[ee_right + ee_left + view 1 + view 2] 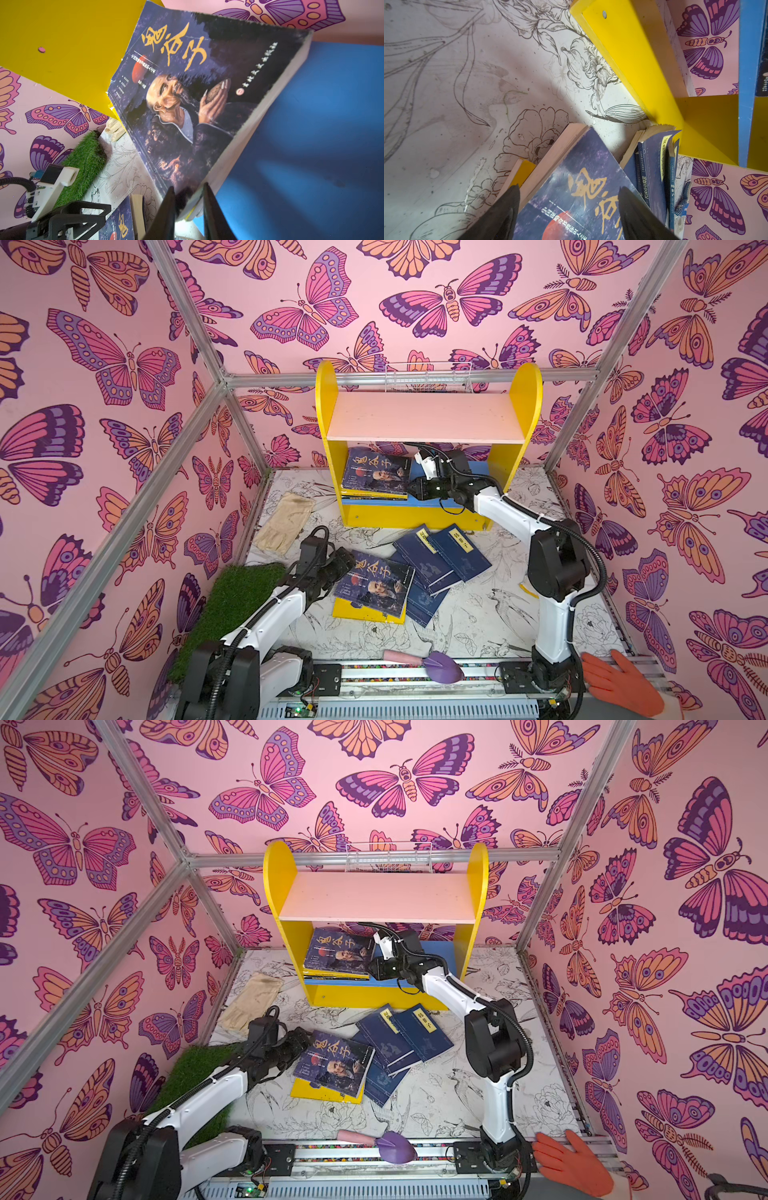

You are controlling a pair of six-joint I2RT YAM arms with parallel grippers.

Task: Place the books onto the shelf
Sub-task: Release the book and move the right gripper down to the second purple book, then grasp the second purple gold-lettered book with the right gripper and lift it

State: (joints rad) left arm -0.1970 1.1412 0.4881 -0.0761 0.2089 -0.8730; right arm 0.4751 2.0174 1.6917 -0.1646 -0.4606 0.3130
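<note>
The shelf (528, 406) stands at the back, with a stack of books (376, 472) topped by a dark portrait cover (197, 93) on its blue lower board (311, 145). My right gripper (188, 187) reaches in from the right, its narrow jaws part open at the stack's near corner (338, 955). On the table lie another portrait book (376, 585) over a yellow one (353, 612), and navy books (467, 551) fanned beside them. My left gripper (570, 188) hovers open at that portrait book's left edge (571, 207), fingers wide apart over the cover.
A beige glove (284, 526) and a green grass mat (232, 605) lie at the left. At the front edge are a purple trowel (436, 664) and an orange rubber glove (619, 684). A white wire basket (428, 377) sits behind the shelf's pink upper board (424, 418).
</note>
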